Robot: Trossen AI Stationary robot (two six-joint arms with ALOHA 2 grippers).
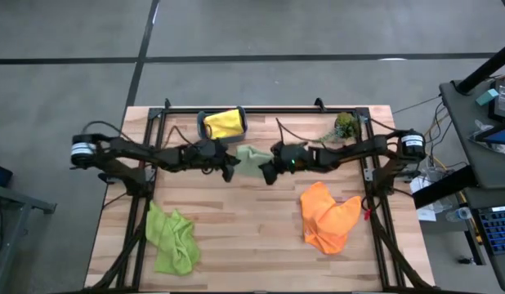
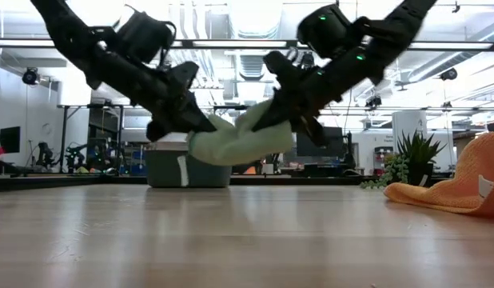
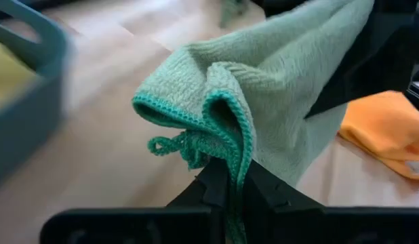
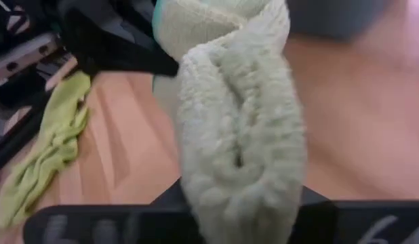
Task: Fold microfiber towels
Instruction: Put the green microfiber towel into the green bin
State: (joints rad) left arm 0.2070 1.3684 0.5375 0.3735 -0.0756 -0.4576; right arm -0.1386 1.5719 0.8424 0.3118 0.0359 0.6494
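Wooden desk [image 1: 252,237], pale sage green towel [image 1: 251,159] held above it between both arms, left claw [image 1: 230,169] and right claw [image 1: 267,174] each clamped on an edge, teal bin [image 1: 205,124] just behind.

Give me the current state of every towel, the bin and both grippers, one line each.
Pale sage green towel: lifted off the table, slung between both grippers.
Left gripper: shut on a towel edge.
Right gripper: shut on the opposite side.
Yellow towel: folded flat in the teal bin.
Orange towel: crumpled on the table.
Lime green towel: crumpled on the table.
Pink towel: not in view.
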